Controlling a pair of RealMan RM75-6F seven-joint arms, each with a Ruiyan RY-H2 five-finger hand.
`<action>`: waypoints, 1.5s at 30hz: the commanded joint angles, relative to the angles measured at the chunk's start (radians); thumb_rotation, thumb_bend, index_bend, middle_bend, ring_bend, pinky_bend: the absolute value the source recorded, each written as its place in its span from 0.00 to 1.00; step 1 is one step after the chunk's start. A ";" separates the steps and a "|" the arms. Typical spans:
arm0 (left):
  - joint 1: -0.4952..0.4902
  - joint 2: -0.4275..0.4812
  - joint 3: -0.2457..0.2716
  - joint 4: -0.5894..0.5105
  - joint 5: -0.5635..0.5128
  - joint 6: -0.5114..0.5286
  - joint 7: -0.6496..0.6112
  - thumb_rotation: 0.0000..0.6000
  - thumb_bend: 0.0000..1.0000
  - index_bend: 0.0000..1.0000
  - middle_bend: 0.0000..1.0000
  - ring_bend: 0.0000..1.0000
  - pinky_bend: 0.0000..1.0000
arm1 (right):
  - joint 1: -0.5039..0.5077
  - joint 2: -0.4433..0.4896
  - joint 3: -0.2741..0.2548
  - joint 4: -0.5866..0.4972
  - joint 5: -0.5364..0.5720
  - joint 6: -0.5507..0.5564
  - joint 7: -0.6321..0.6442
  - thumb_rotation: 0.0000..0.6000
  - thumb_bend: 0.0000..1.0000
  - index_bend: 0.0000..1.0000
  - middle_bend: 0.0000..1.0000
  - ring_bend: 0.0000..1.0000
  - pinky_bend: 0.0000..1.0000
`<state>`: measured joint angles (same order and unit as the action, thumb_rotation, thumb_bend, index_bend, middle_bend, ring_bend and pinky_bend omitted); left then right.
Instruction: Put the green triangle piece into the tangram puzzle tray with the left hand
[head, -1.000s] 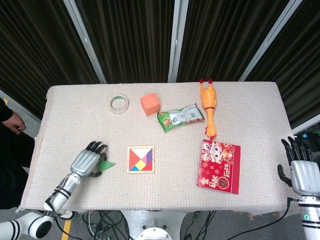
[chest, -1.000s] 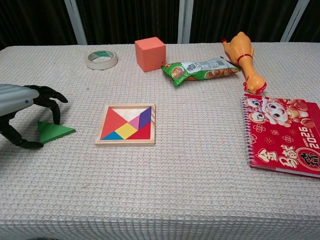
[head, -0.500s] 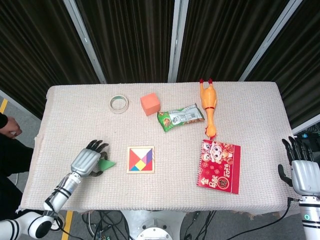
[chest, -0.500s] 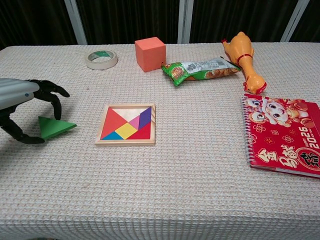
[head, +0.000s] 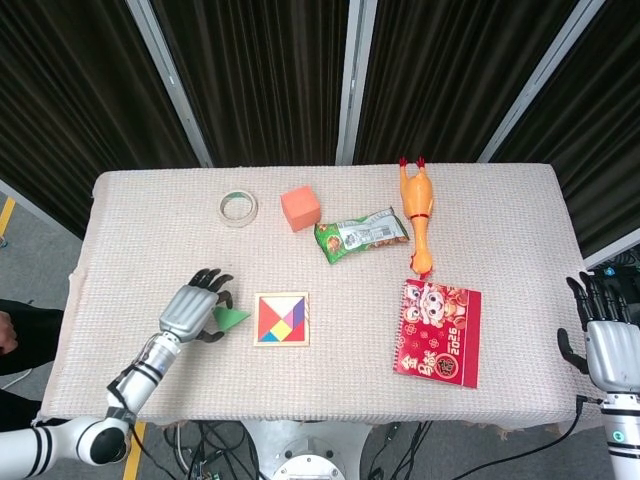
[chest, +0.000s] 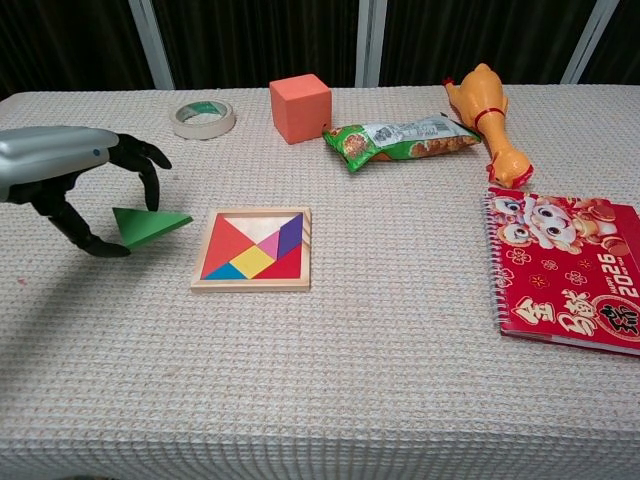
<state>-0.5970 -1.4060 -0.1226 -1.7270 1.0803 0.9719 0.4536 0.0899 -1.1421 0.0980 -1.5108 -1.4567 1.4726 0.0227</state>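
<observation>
Green triangle piece (chest: 148, 224) is pinched in my left hand (chest: 85, 180), lifted near the desk's (chest: 400, 380) left edge, just beside the tangram puzzle tray (chest: 256, 249). I judge the next move: carry it over the tray's empty slot and lower.

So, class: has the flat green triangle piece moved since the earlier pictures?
Yes. Held by the left hand, the green triangle piece has shifted right, closer to the wooden tangram puzzle tray.
</observation>
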 joint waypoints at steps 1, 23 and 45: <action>-0.061 -0.040 -0.041 -0.057 -0.154 0.018 0.127 1.00 0.20 0.47 0.11 0.00 0.05 | -0.002 0.003 -0.001 -0.001 -0.004 0.004 0.005 1.00 0.37 0.00 0.00 0.00 0.00; -0.195 -0.272 -0.146 -0.037 -0.506 0.314 0.338 1.00 0.30 0.52 0.13 0.00 0.03 | -0.006 0.006 -0.004 -0.001 -0.013 0.012 0.020 1.00 0.37 0.00 0.00 0.00 0.00; -0.281 -0.368 -0.198 -0.007 -0.665 0.379 0.443 1.00 0.33 0.55 0.14 0.00 0.03 | -0.007 0.002 -0.003 0.014 -0.009 0.007 0.043 1.00 0.37 0.00 0.00 0.00 0.00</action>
<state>-0.8764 -1.7723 -0.3211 -1.7347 0.4164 1.3505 0.8956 0.0831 -1.1402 0.0944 -1.4967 -1.4659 1.4794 0.0652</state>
